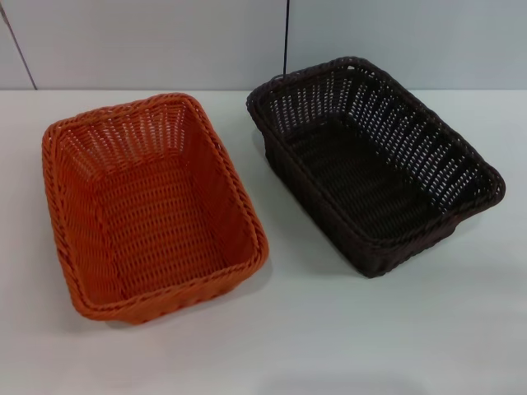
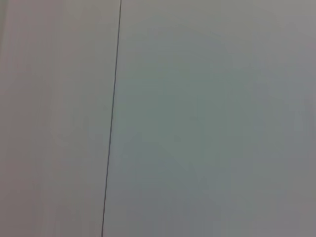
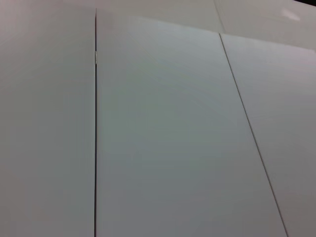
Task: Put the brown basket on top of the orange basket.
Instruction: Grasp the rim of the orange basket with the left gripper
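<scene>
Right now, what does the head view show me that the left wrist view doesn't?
Only the head view shows the brown basket and the orange basket, standing side by side and apart on the white table, brown to the right. The left wrist view shows a pale panel with a thin dark seam. Neither shows a gripper.

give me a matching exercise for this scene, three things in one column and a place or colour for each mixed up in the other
Things:
1. orange basket
2. brown basket
3. table

Descriptions:
A. white, with both baskets standing on it
B. on the robot's right side, empty
C. on the robot's left side, empty

Pairs: 1-C, 2-B, 3-A
</scene>
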Motion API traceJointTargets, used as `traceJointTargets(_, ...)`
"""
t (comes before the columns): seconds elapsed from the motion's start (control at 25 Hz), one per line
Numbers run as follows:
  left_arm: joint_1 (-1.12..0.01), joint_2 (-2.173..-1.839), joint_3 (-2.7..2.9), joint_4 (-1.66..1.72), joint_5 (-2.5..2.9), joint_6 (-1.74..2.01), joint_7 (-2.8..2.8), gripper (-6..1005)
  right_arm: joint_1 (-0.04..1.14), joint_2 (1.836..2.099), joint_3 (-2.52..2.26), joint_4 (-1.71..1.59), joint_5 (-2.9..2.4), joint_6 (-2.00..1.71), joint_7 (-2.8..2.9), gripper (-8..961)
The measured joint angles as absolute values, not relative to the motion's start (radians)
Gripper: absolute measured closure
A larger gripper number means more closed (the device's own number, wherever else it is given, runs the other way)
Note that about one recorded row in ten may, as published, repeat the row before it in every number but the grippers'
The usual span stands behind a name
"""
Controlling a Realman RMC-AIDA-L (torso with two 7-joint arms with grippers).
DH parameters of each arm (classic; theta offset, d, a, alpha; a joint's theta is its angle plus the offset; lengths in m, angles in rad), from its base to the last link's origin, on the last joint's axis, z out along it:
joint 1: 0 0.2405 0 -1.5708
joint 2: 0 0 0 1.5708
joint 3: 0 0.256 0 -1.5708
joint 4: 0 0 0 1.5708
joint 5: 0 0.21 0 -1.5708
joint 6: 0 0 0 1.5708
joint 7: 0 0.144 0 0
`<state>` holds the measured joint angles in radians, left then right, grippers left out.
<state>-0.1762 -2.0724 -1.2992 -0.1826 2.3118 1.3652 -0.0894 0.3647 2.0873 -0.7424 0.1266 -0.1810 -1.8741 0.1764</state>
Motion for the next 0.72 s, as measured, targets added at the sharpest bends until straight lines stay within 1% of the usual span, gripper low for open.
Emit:
traceJointTargets(0.56,-0.168,-2.069,-1.251,-0.183,2.312,1.376,-0.084,226,0.37,2.087,-0.742,0.127,-0.2,-1.879,0.176,136)
traceJointTargets(0.64,-0.166,-2.065,-1.224,-0.191,2.312,1.391,-0.092,225,0.375,2.087,-0.742,0.126,-0.207,-1.879,0.176,136)
traceJointTargets(0.72,-0.174,-2.051,-1.194,-0.212,2.344,1.431,-0.123,225,0.38,2.086,-0.742,0.126,-0.211,-1.875,0.176,136)
